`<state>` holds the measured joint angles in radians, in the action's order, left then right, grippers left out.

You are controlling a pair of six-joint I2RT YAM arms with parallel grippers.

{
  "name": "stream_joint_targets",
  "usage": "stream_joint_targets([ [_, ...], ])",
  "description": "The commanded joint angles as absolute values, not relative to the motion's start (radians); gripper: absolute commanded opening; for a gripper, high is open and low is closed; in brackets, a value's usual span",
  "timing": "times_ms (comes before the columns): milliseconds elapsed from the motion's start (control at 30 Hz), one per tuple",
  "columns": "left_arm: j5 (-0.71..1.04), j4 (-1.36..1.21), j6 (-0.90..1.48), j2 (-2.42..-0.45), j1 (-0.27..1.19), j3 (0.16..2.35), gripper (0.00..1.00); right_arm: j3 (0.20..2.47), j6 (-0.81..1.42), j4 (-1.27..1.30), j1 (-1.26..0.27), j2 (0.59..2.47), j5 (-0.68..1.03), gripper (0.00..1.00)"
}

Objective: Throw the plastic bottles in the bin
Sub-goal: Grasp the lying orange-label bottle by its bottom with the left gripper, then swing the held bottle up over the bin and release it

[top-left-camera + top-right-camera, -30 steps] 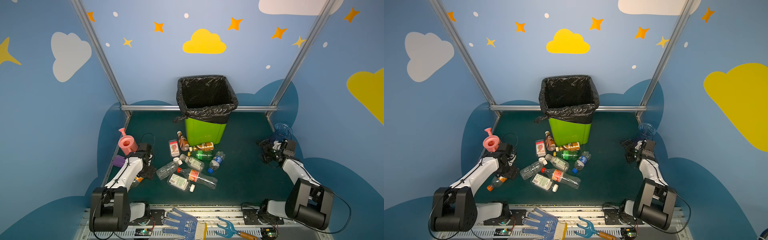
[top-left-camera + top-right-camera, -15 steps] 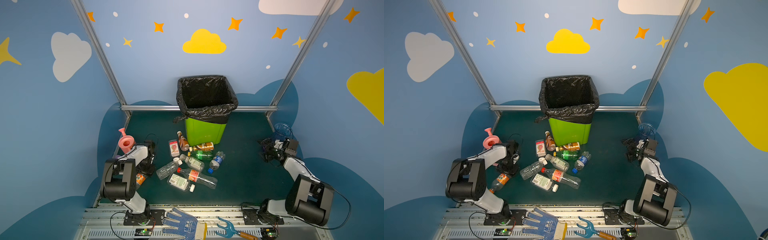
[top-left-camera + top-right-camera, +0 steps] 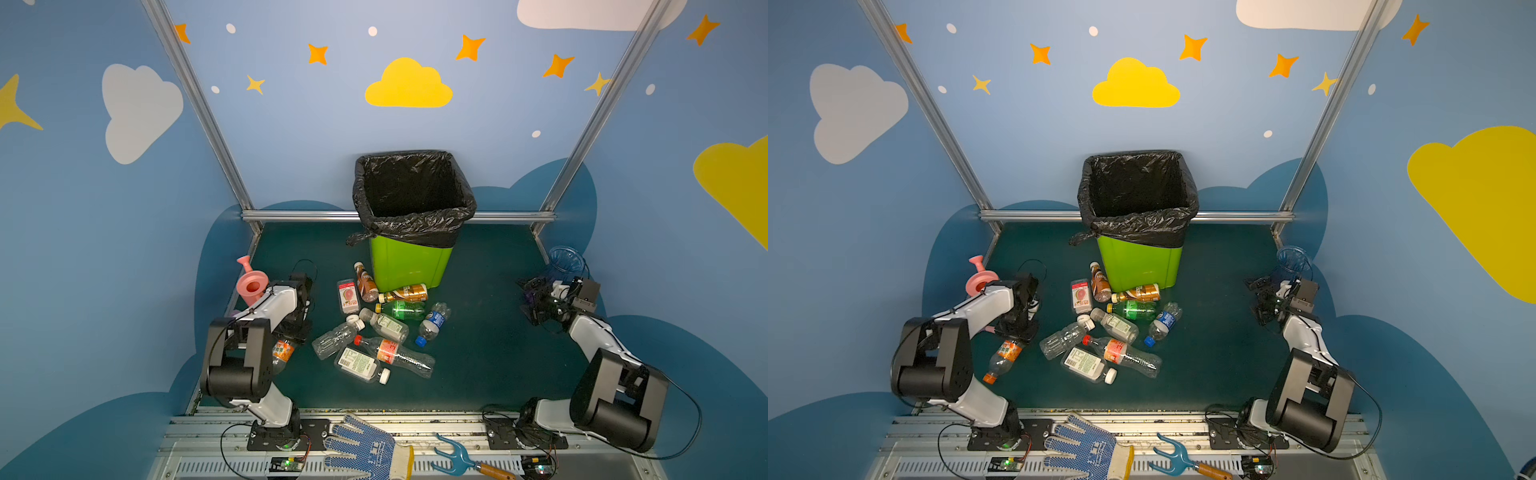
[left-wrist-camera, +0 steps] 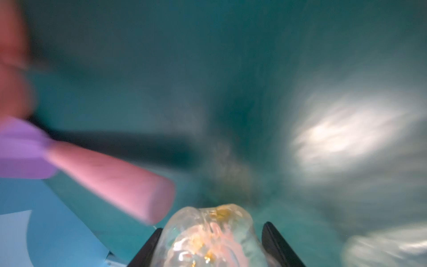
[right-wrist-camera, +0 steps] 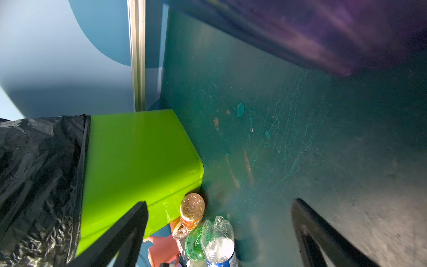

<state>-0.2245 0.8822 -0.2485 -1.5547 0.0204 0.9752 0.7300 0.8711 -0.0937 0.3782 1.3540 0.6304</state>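
Observation:
Several plastic bottles (image 3: 384, 328) (image 3: 1113, 328) lie in a heap on the green floor in front of the bin (image 3: 409, 259) (image 3: 1138, 262), lime green with a black bag over its rim. One clear bottle with an orange label and cap (image 3: 283, 351) (image 3: 1005, 353) lies apart at the left. My left gripper (image 3: 297, 328) (image 3: 1017, 328) is shut on its base end, which fills the space between the fingers in the blurred left wrist view (image 4: 208, 235). My right gripper (image 3: 536, 301) (image 3: 1262, 301) (image 5: 220, 202) hangs open and empty at the right, facing the bin (image 5: 138, 161) and the heap.
A pink watering can (image 3: 251, 284) (image 3: 980, 280) stands behind my left arm. A pink handle with a purple end (image 4: 111, 178) lies beside the held bottle. A blue ribbed vase (image 3: 565, 259) (image 3: 1291, 257) stands behind my right gripper. A glove (image 3: 365, 449) and a blue fork tool (image 3: 457, 457) lie on the front rail.
My left jaws have closed on the orange-labelled bottle. The left arm has folded up, its elbow now high over the front left. The right arm has barely shifted.

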Motion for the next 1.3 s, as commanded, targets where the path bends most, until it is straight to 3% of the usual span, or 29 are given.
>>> stream_joint_targets([
  [0,-0.156,0.846,-0.206,-1.398,0.025,1.073,0.39,0.723,0.873,-0.093,0.378,1.329,0.631,0.95],
  [300,-0.078,0.519,-0.102,-1.066,0.023,1.418,0.40,0.726,0.853,-0.135,0.371,1.281,0.606,0.95],
  [467,-0.041,0.102,0.030,-1.014,0.023,1.478,0.43,0.727,0.856,-0.156,0.373,1.241,0.598,0.95],
  [667,0.127,-0.185,0.252,-1.154,0.067,1.571,0.40,0.725,0.872,-0.173,0.374,1.190,0.597,0.95],
  [800,0.147,-0.178,0.180,-1.364,0.279,1.719,0.41,0.713,0.891,-0.181,0.369,1.151,0.587,0.95],
  [900,0.081,0.244,-0.067,-1.656,0.495,2.115,0.52,0.705,0.903,-0.186,0.359,1.125,0.585,0.95],
  [1000,-0.042,0.594,-0.033,-1.948,0.565,2.628,0.63,0.704,0.895,-0.214,0.349,1.087,0.571,0.95],
  [1100,-0.003,0.754,0.069,-2.137,0.569,3.136,0.90,0.704,0.864,-0.255,0.344,1.035,0.535,0.95],
  [1133,-0.001,0.701,0.082,-2.089,0.574,3.095,1.00,0.703,0.860,-0.262,0.344,1.020,0.521,0.95],
  [1267,-0.074,0.391,0.078,-1.781,0.583,2.607,1.00,0.685,0.871,-0.247,0.340,0.994,0.513,0.95],
])
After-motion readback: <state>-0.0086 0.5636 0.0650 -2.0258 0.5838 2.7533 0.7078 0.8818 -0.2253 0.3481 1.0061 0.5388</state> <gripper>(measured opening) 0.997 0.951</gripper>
